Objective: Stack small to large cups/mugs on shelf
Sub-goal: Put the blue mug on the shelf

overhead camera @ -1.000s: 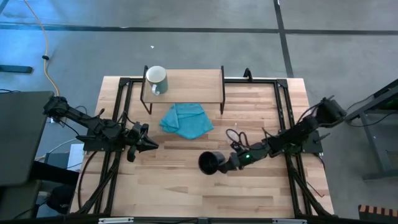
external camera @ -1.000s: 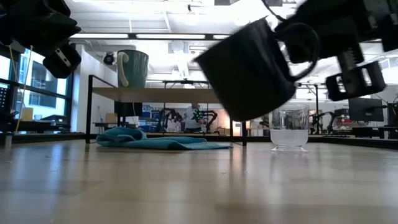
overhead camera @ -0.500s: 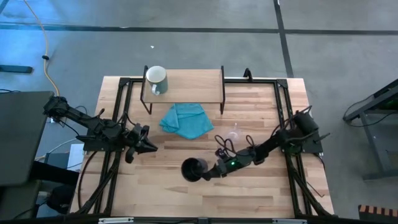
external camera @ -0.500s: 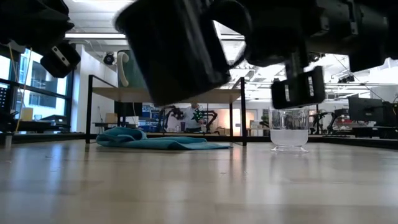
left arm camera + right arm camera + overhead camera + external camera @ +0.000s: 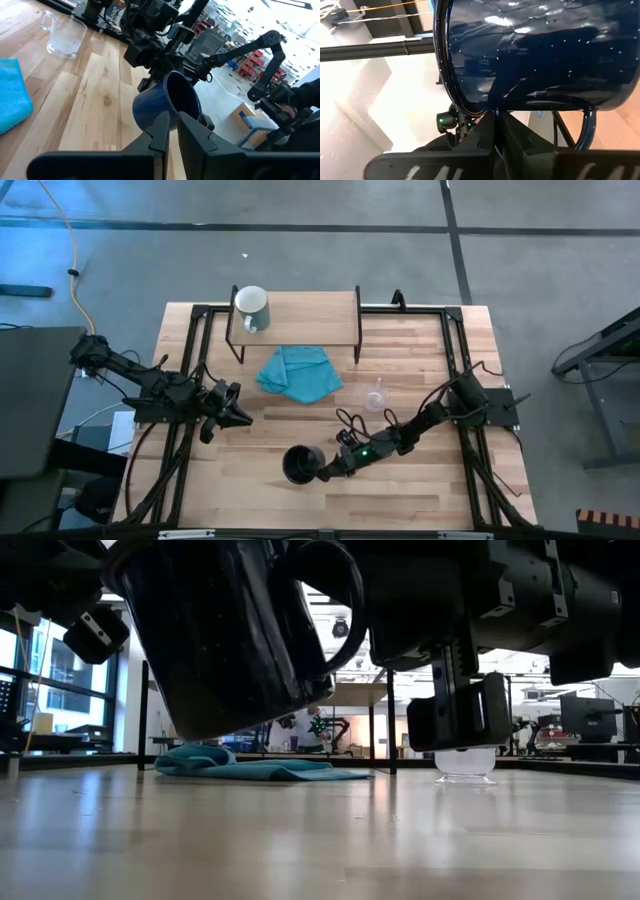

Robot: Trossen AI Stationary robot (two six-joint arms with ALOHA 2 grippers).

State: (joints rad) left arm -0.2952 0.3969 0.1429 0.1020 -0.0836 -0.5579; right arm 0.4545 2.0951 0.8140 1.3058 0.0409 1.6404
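1. The left tool (image 5: 240, 413) hangs over the left side of the bench (image 5: 300, 500), its fingers clenched together with nothing between them. It is well apart from every cup.
2. The pale white-green mug (image 5: 251, 306) stands upright on the left end of the shelf (image 5: 310, 315), at the far edge of the bench. Its handle faces the near left side.
3. The shelf's light-wood board rests on thin black legs; apart from that mug, its top is bare wood.
4. A teal cloth (image 5: 299, 373) lies crumpled on the bench just in front of the shelf, between its legs and the bench's middle.
5. The black mug (image 5: 298, 464) is held above the near middle of the bench, clear of the surface. In the low view it (image 5: 225, 630) is tilted, with its handle turned toward the arm that holds it. Its open mouth shows in the left wrist view (image 5: 172, 97).
6. The right tool (image 5: 325, 470) is clenched on the black mug at its handle, with the right arm stretched low across the bench from the right side.
7. The clear glass cup (image 5: 376, 396) stands upright on the bench, right of the cloth and just beyond the right arm. It is not touching the arm or the cloth.
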